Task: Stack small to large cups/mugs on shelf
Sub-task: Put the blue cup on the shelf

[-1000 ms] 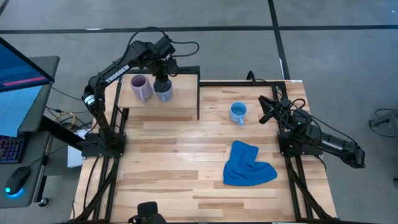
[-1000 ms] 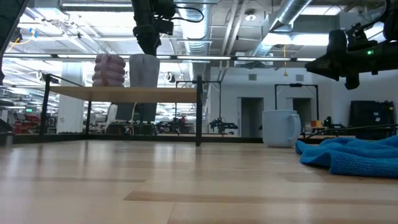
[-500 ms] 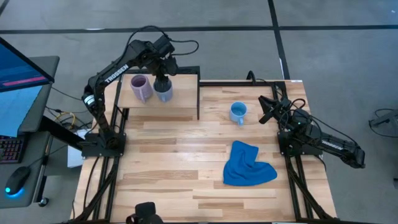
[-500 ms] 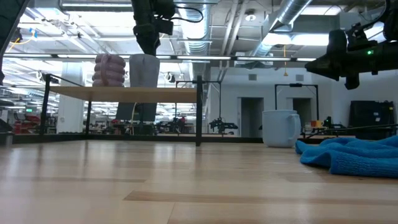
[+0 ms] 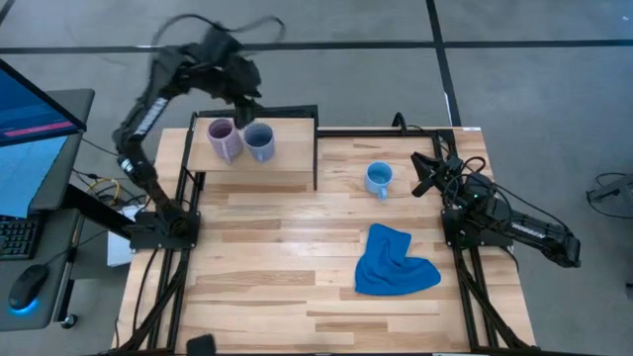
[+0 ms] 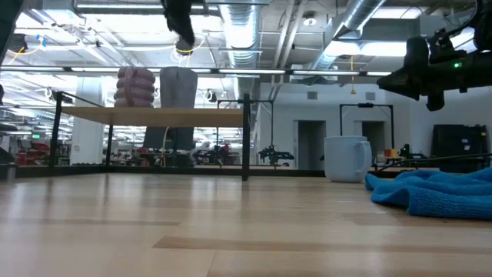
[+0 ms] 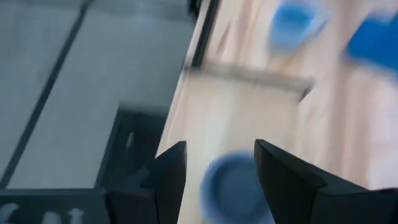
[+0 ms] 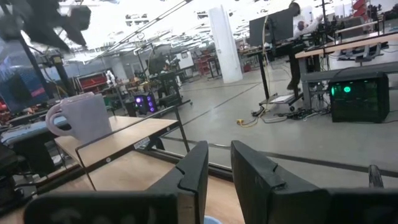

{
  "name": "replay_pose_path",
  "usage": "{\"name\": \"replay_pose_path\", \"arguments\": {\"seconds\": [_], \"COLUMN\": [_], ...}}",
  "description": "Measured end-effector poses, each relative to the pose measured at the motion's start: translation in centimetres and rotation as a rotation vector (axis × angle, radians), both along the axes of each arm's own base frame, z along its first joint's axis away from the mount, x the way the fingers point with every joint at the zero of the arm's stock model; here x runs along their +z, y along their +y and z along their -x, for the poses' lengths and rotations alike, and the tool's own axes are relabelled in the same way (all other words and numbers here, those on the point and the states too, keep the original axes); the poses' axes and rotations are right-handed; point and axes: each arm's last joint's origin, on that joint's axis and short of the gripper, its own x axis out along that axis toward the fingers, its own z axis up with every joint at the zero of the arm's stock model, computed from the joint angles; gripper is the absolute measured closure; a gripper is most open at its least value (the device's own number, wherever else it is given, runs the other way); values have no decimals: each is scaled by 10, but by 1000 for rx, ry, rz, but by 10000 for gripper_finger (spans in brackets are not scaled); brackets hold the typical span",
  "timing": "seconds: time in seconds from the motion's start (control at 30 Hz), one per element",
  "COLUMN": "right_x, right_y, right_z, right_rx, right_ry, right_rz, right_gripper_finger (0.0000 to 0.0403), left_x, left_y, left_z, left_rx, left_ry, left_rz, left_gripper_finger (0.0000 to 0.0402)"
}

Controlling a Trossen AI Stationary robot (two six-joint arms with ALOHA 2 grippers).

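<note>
The pale purple mug (image 5: 223,139) and the grey-blue mug (image 5: 259,142) stand upright side by side on their bases on the light-wood shelf (image 5: 287,158). In the low view they are the purple mug (image 6: 135,86) and the grey-blue mug (image 6: 178,87). My left gripper (image 6: 184,35) hangs open and empty above the grey-blue mug (image 7: 231,185), clear of it. The bright light blue mug (image 5: 378,179) stands on the tabletop right of the shelf. My right gripper (image 5: 425,176) waits slightly open just right of that mug, touching nothing.
A crumpled blue cloth (image 5: 394,262) lies on the slatted tabletop (image 5: 277,267), near the right side. The shelf's black frame post (image 6: 246,137) stands between the shelf and the light blue mug (image 6: 346,158). A monitor and desk stand left of the table.
My left gripper has risen quickly off the grey-blue mug. The mug stays upright on the shelf beside the purple one.
</note>
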Motion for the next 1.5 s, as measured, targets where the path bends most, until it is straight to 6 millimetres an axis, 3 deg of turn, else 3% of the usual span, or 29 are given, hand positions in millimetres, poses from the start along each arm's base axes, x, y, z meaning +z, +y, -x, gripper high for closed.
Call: {"name": "replay_pose_path", "arguments": {"seconds": [0.2,0.4,0.5,0.67,0.9,1.2,1.5], "right_x": [-2,-3,-3,-3,-3,-3,-7], "right_y": [0,0,0,0,0,0,0], "right_z": [0,0,0,0,0,0,-1], "right_rx": [-1,0,-1,-1,3,5,10], "right_ry": [25,31,31,30,33,33,65], "right_rz": [-3,-6,-6,-6,-7,-7,-30], "right_gripper_finger": [310,310,310,310,310,310,310], "left_x": [41,40,23,-24,-85,-158,-211], "left_y": [-37,-83,-103,-130,-156,-162,-162], "left_z": [42,85,104,131,162,168,174], "left_rx": [-115,-81,-29,59,98,162,293], "left_ry": [-310,-404,-446,-542,-749,-830,-851], "left_rz": [-87,-137,-169,-229,-319,-222,-279], "left_gripper_finger": [221,221,221,221,221,221,221]}}
